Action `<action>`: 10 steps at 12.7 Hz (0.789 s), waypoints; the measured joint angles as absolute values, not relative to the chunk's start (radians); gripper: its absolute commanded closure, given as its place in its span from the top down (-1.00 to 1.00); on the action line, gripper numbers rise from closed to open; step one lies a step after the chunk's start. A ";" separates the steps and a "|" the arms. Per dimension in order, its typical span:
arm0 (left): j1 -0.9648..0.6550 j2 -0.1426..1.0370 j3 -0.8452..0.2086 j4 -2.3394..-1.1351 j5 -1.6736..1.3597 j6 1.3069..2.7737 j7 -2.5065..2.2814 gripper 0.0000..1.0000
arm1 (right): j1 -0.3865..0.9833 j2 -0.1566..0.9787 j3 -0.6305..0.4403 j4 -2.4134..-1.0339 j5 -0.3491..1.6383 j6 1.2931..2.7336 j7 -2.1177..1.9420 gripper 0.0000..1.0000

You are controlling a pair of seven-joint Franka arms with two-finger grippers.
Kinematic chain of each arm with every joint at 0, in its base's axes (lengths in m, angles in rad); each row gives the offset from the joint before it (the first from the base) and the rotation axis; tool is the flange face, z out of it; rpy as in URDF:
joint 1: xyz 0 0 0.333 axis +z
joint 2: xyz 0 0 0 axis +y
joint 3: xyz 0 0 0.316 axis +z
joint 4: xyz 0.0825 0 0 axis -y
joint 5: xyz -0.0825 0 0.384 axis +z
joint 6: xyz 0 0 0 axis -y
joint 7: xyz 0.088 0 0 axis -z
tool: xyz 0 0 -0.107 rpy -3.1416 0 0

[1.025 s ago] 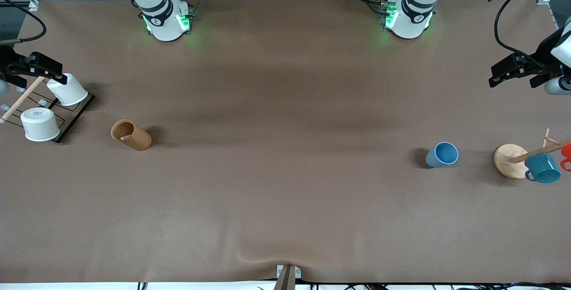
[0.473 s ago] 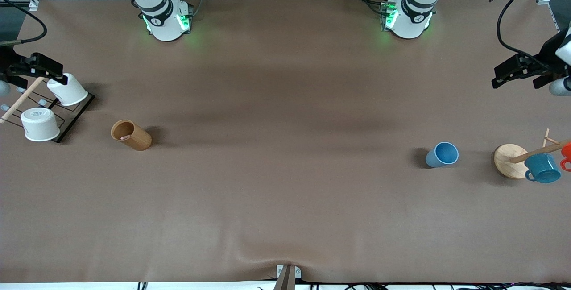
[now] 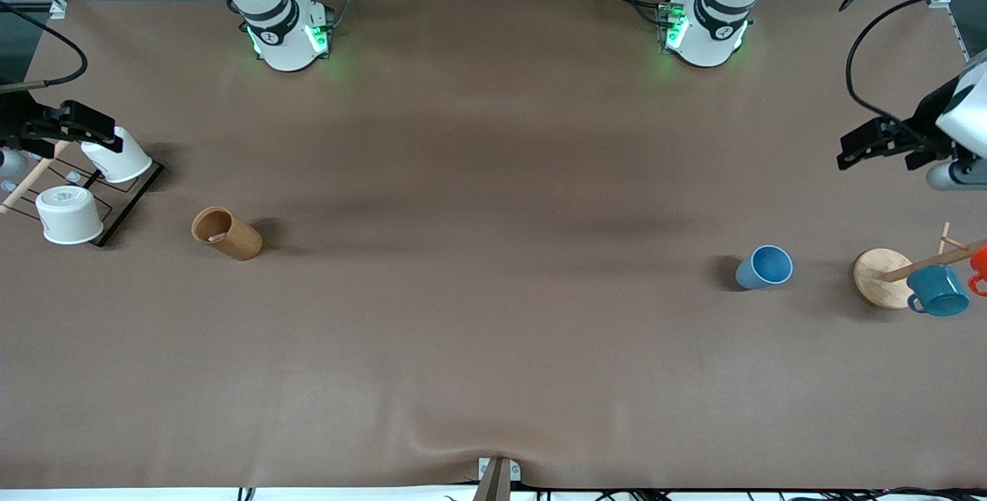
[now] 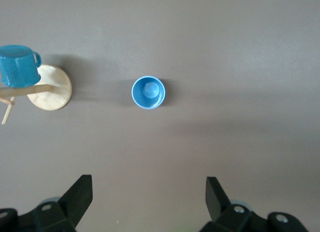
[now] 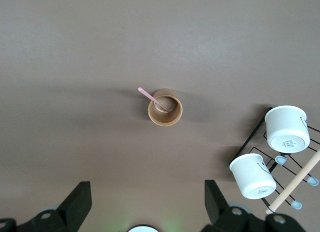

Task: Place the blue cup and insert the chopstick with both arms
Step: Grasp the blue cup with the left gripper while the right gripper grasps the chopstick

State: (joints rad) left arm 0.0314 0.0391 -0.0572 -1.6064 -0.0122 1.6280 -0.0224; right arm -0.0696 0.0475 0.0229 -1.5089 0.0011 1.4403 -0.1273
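Approach step: blue cup [image 3: 763, 267] upright on desk [image 3: 493, 331] near left arm's end, left claw [image 3: 867, 145] and right claw [image 3: 73, 125] both wide open, empty, aloft; next, left descends onto cup.

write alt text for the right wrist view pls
A pink chopstick leans out of a tan cylinder holder standing on the brown table. Two white cups sit upturned on a black wire rack, and the open right gripper hangs above.
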 measured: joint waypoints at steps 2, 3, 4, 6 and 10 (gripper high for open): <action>0.031 0.058 -0.057 -1.659 -0.012 1.702 -0.022 1.00 | -0.069 0.061 0.023 -1.509 0.001 1.446 -0.127 1.00; 0.031 0.075 -0.057 -1.671 -0.012 1.723 -0.022 1.00 | -0.067 0.071 0.024 -1.509 0.001 1.456 -0.127 1.00; 0.031 0.094 -0.057 -1.677 -0.012 1.744 -0.022 1.00 | -0.063 0.081 0.024 -1.509 0.002 1.465 -0.127 1.00; 0.034 0.137 -0.056 -1.683 -0.006 1.787 -0.022 1.00 | -0.052 0.100 0.024 -1.509 0.002 1.480 -0.127 1.00; 0.058 0.165 -0.055 -1.741 -0.001 1.873 -0.020 1.00 | -0.013 0.149 0.025 -1.509 0.002 1.525 -0.127 1.00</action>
